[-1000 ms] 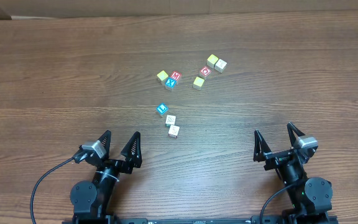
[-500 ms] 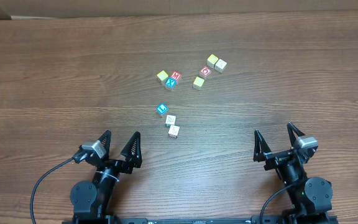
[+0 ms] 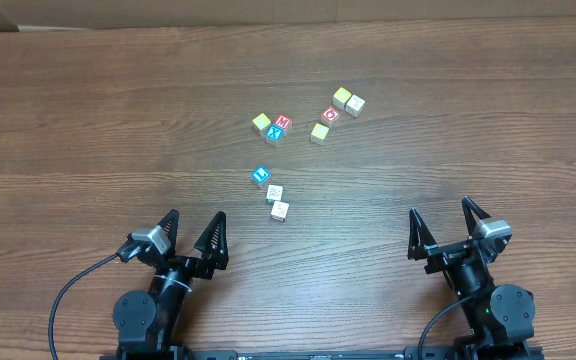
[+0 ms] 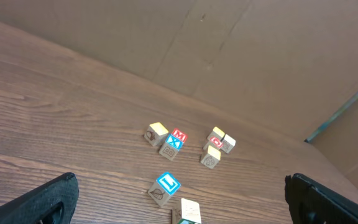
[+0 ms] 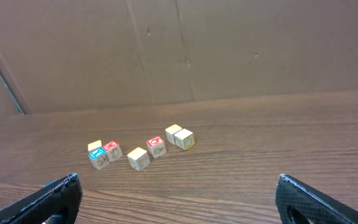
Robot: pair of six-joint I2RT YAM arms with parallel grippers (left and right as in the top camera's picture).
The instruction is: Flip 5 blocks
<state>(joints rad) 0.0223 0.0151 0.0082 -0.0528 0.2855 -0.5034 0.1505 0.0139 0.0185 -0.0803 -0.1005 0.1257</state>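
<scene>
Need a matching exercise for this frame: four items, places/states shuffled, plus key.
Column A
1. red M block
2. red O block
3. separate blue block
4. left hand

Column B
a. open, holding nothing
b. far end of a diagonal row with two cream blocks
c. in the cluster on the right, next to a yellow block
d. touching the blue X block

Pairs: 1-d, 2-c, 3-b, 4-a
</scene>
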